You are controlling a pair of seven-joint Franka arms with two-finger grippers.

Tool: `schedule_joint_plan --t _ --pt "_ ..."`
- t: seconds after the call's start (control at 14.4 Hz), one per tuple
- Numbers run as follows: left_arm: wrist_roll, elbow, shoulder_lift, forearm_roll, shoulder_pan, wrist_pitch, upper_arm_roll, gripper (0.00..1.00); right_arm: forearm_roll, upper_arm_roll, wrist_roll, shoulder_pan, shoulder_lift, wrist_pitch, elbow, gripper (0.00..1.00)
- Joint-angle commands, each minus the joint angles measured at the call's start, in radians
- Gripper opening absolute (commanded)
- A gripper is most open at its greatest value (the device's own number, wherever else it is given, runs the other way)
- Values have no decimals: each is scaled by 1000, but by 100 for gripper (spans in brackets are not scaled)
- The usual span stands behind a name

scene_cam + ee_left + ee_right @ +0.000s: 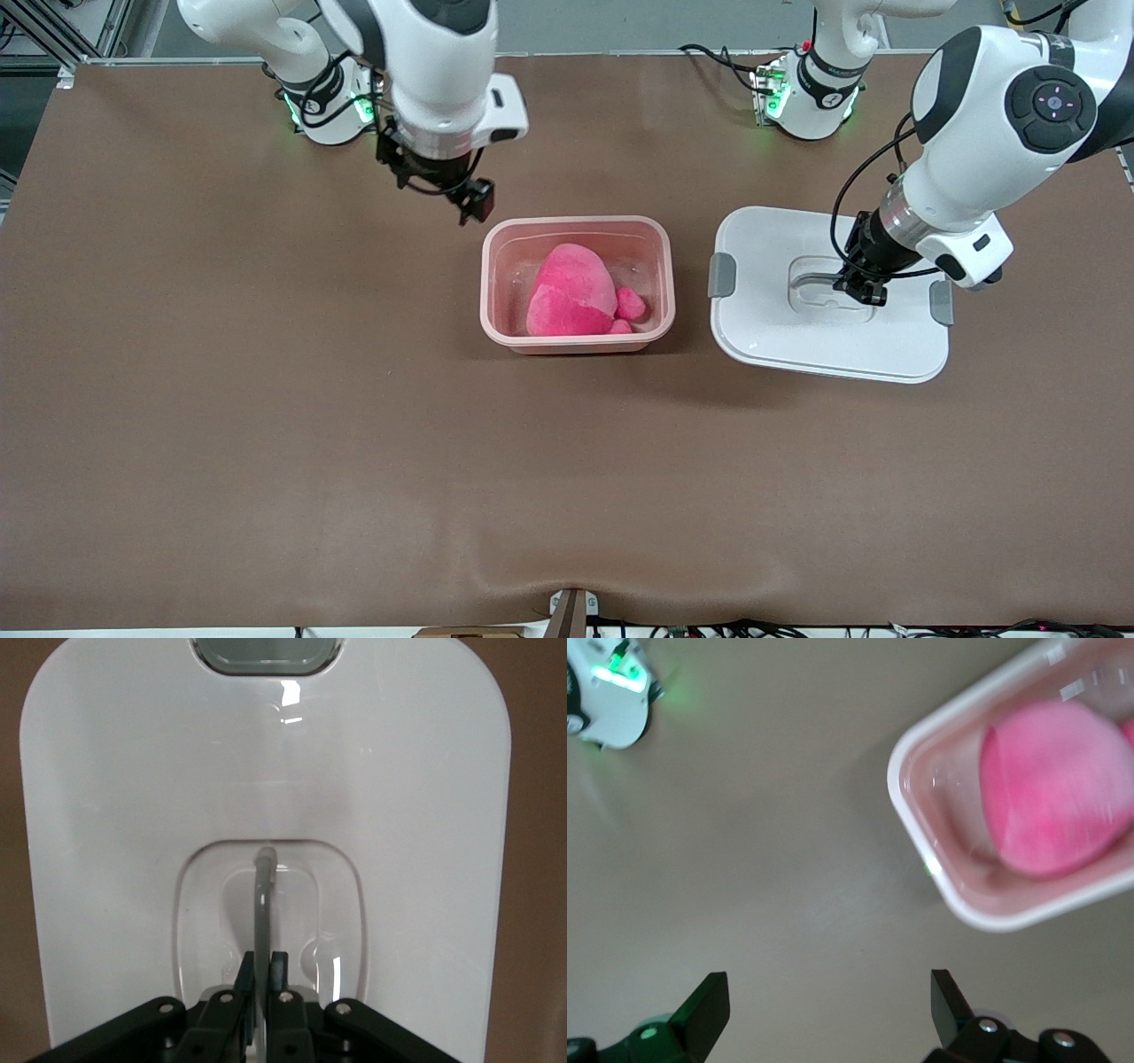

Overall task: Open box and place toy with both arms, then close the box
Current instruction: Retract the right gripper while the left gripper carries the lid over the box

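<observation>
The box's translucent pink tub stands open at mid-table with the bright pink toy lying inside it. Its white lid is held up in the air beside the tub, toward the left arm's end. My left gripper is down in the lid's recess, shut on the grey handle. My right gripper hangs open and holds nothing, over bare table by the tub's corner. The right wrist view shows the tub's rim and the toy off to one side of the open gripper.
Grey clips sit on the lid's two short ends. The arm bases stand at the table's edge farthest from the front camera. Brown tabletop spreads around the box.
</observation>
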State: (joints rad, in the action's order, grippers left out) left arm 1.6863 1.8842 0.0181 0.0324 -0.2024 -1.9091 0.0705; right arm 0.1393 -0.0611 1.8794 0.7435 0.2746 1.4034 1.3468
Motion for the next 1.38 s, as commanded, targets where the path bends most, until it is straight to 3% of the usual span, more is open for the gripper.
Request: schedule_joint_plan --t 0.0,0.42,0.76,0.97,1.32 --pt "-19 21 -35 21 5 5 5 0 -4 12 -167 -108 0 0 -5 100" --pt "-19 21 -35 21 1 5 5 0 -17 14 -501 -338 -14 5 14 100" --pt "0 12 -26 61 -2 4 29 0 -70 15 -611 -556 -58 17 47 100" --pt "62 1 -14 63 -3 -10 81 0 -131 14 -716 -647 -144 25 159 100" --pt "232 -62 49 52 -11 -21 172 0 -138 14 -922 -690 -314 124 388 100"
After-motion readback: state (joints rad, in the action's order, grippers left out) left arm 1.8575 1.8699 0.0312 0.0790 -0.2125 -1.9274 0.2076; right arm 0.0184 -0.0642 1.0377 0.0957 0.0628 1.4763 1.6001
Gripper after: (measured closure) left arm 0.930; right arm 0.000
